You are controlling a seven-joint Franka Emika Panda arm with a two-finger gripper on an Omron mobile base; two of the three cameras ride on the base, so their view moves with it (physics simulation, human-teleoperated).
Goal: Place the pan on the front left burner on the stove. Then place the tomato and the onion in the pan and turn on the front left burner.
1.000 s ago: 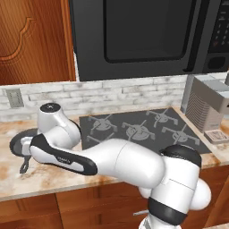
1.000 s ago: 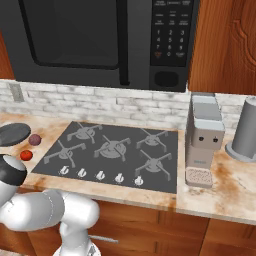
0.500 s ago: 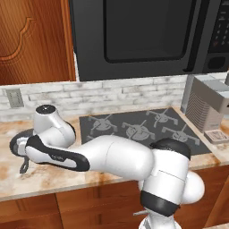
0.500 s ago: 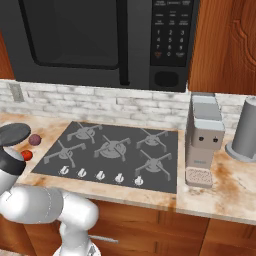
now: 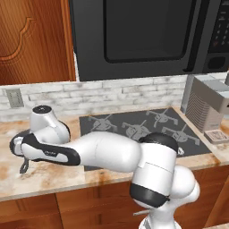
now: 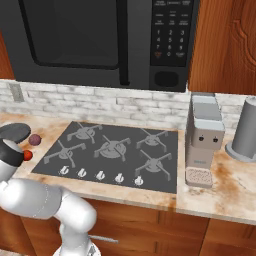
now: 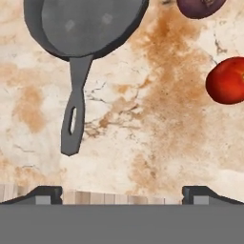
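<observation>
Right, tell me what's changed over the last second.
The arm swung further left over the counter; its elbow now covers more of the stove in the left base view. The claw hangs open above the pan's handle. Pan, tomato and onion stayed put.

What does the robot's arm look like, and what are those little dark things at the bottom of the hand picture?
The arm is fat, smooth and glossy white, made of rounded tube shapes with dark grey bands at the joints. The gripper has two small dark grey fingertips with blocky, stepped tops. No cables show, but there is a small logo on the forearm's dark panel.
</observation>
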